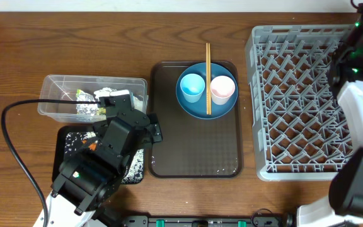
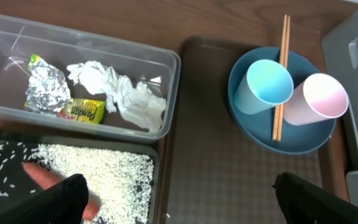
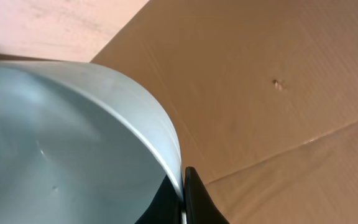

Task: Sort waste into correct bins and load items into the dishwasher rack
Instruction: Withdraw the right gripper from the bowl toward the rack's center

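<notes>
Clear plastic tub, left of the brown tray, holds the dry rubbish: the foil wrapper and crumpled napkins. The black tray, also left of the brown tray, takes food scraps: rice bits and a small orange carrot piece. On the brown tray the blue plate carries the light blue cup, pink cup and chopsticks, none yet loaded. The left gripper hovers over both bins, jaws wide and empty. By the grey rack, right of the brown tray, the right gripper pinches the rim of the white bowl, apparently for racking.
</notes>
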`<state>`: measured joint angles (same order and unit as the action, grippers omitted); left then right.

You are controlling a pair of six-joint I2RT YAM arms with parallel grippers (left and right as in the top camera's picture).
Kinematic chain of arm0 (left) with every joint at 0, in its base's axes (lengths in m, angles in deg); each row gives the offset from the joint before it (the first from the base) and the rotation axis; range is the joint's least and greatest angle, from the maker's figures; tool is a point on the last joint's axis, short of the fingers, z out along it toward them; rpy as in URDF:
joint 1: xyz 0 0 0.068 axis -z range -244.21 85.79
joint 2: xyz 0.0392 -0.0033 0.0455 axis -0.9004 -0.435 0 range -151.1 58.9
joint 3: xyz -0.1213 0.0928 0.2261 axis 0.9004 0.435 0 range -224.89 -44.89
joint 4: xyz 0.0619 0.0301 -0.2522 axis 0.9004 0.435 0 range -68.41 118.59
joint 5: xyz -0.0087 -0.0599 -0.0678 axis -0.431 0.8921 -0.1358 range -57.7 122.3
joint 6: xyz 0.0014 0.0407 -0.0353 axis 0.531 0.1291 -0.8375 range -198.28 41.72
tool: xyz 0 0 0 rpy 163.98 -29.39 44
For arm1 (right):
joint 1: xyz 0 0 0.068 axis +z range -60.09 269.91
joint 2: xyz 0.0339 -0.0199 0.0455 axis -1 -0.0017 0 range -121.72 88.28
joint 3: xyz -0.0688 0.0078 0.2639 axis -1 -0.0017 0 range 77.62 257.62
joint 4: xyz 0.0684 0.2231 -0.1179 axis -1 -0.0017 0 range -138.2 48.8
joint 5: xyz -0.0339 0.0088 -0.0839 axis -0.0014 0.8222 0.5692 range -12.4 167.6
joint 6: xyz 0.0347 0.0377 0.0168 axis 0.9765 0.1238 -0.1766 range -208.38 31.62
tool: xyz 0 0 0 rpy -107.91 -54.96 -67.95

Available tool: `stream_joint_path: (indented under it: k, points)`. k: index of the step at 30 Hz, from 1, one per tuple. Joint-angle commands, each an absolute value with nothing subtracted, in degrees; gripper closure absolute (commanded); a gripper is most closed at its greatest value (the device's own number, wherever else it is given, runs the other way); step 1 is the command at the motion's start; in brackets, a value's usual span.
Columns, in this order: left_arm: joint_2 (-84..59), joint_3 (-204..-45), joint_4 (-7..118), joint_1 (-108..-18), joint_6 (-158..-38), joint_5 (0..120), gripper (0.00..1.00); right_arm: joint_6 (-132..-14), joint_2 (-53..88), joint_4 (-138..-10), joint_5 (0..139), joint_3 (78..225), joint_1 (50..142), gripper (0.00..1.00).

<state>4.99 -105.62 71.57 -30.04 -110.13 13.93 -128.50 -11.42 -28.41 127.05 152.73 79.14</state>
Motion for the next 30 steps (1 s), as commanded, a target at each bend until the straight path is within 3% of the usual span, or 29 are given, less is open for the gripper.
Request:
stream_joint_path:
  k: [1,13,26,30]
  points:
    - [5.0,-106.1,71.7,-30.3,-109.9,13.2,0.02,-135.6,-15.8,-23.8,128.8,153.5,79.0,0.99]
    - [5.0,-106.1,71.7,-30.3,-109.9,13.2,0.02,-145.5,-29.5,-6.6,128.8,153.5,79.0,0.99]
    - [5.0,-106.1,71.7,-30.3,-109.9,13.2,0.02,-143.7,-32.6,-9.1,131.3,153.5,82.1,0.99]
    - [5.0,-106.1,71.7,-30.3,-109.9,13.2,0.02,-143.7,-32.6,-13.0,131.9,153.5,83.8,0.89]
